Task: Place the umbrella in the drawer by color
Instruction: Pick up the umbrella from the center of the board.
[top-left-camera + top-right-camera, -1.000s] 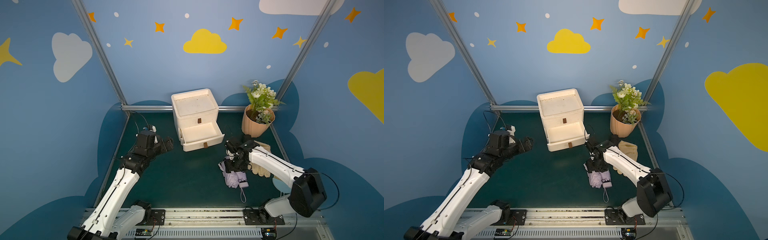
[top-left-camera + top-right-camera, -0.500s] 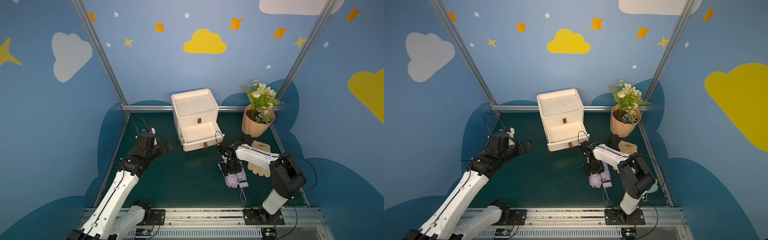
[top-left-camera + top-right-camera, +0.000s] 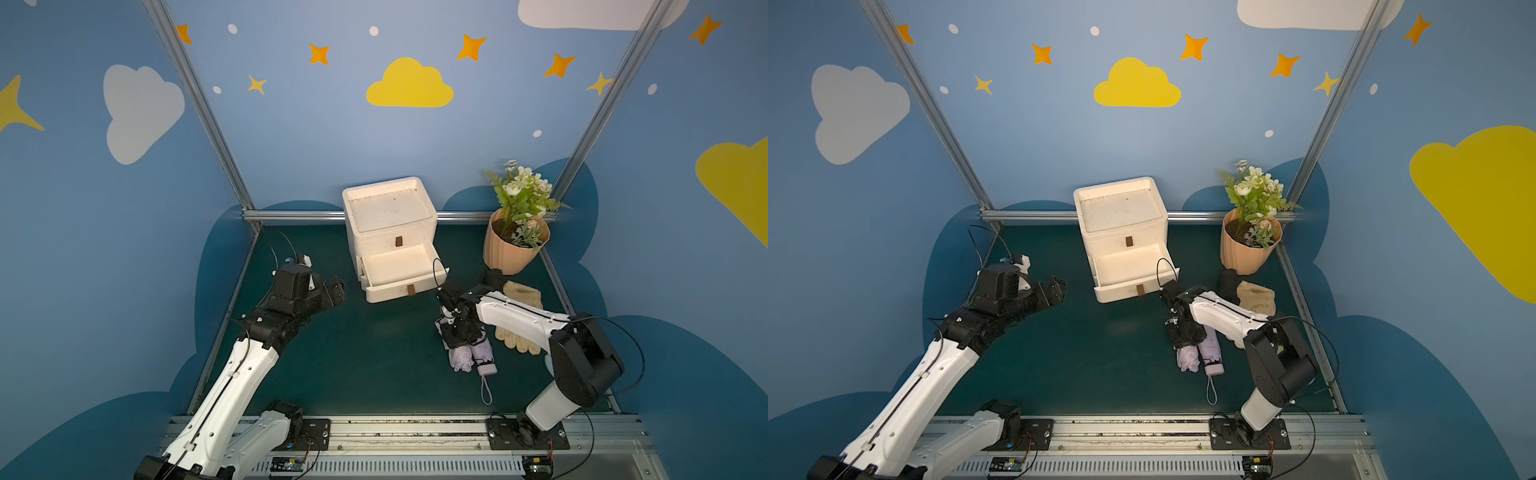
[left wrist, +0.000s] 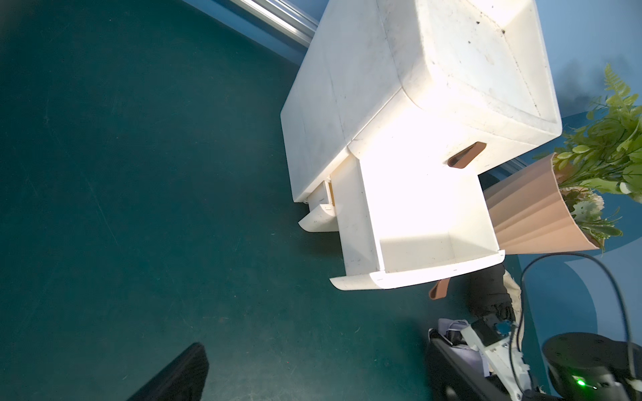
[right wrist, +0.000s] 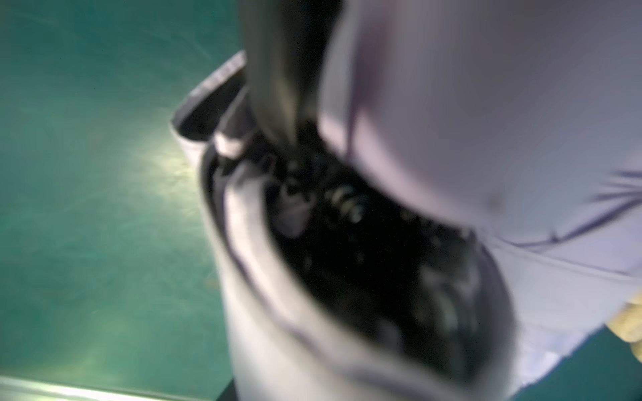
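The lilac umbrella (image 3: 482, 355) lies lengthwise toward the surface's front edge, its far end under the right jaws, grip impossible to tell; the left jaws gape, well apart.

Floor: dark green mat (image 3: 374, 353) lay beneath the left gripper (image 3: 337, 289) and the right gripper (image 3: 461, 338).
Walls: blue panels (image 3: 291, 158) painted with clouds, stars and dots stood beyond both.
Frame: silver rails (image 3: 201, 104) rose at the far corners.
Plant: a peach pot (image 3: 509, 253) of white flowers stood beyond the right gripper, in the corner.
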You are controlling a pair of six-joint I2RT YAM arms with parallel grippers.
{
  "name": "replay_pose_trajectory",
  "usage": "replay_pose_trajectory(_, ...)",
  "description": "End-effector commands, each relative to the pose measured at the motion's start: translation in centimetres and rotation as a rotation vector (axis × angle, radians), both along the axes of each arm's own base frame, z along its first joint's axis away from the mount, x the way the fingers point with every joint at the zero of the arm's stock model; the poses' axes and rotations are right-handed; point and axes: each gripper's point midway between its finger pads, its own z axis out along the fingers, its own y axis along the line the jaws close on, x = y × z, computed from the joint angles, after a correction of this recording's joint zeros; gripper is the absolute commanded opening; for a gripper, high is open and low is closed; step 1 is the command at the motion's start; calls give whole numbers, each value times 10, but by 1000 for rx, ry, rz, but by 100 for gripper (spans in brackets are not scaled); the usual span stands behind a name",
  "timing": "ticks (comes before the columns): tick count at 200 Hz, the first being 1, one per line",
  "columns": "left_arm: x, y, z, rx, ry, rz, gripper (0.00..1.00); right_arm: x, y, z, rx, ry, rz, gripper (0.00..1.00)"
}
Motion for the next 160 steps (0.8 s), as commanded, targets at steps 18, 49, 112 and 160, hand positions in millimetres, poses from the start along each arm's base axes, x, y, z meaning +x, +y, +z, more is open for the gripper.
replay_pose_trajectory(18, -1, -3, 9, -26, -14, -14, 100, 11, 26, 60, 247, -136, 68, 32)
replay_pose_trajectory(49, 3, -24, 6, -129, -3, -77, 100, 33, 54, 122, 556, -246, -1, 32)
replay_pose_trajectory(112, 39, -56, -2, -321, 49, -146, 94, 93, 81, 207, 1083, -206, -468, 32)
replay_pose_trajectory(160, 63, -60, -12, -315, 71, -126, 91, 107, 90, 181, 912, -47, -922, 20)
